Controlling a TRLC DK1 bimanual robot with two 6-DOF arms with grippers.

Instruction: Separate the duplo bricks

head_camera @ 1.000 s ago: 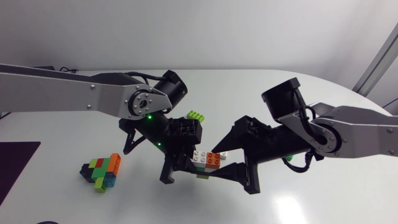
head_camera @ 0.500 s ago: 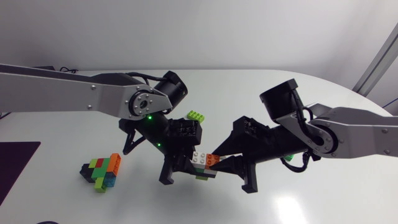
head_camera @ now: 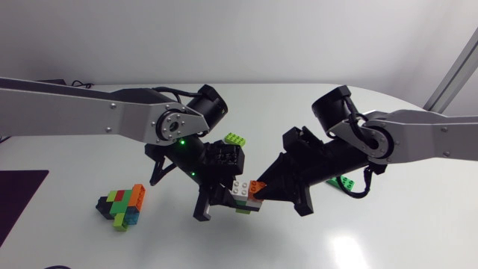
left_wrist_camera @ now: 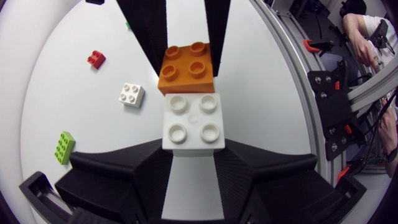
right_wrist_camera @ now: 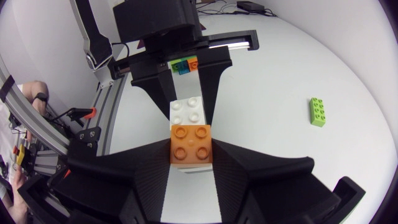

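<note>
A white brick (head_camera: 240, 188) and an orange brick (head_camera: 258, 187) sit side by side in one small stack, held above the table's middle. A bit of lime green (head_camera: 243, 210) shows under them. My left gripper (head_camera: 226, 197) is shut on the white brick (left_wrist_camera: 193, 121). My right gripper (head_camera: 263, 196) faces it, shut on the orange brick (right_wrist_camera: 191, 143). In the left wrist view the orange brick (left_wrist_camera: 188, 67) lies just ahead of my left gripper (left_wrist_camera: 193, 153), between the other arm's fingers. In the right wrist view the white brick (right_wrist_camera: 186, 111) lies just past my right gripper (right_wrist_camera: 191, 165).
A multicoloured brick cluster (head_camera: 123, 205) lies at the front left. A lime green brick (head_camera: 236, 139) rests behind the left gripper, and a green brick (head_camera: 345, 181) lies under the right arm. A loose red brick (left_wrist_camera: 95, 58) and a small white brick (left_wrist_camera: 132, 95) lie further off.
My right gripper's fingers stood wide around the orange brick; they have closed onto it, and the right arm has shifted slightly towards the back. The left arm has stayed put.
</note>
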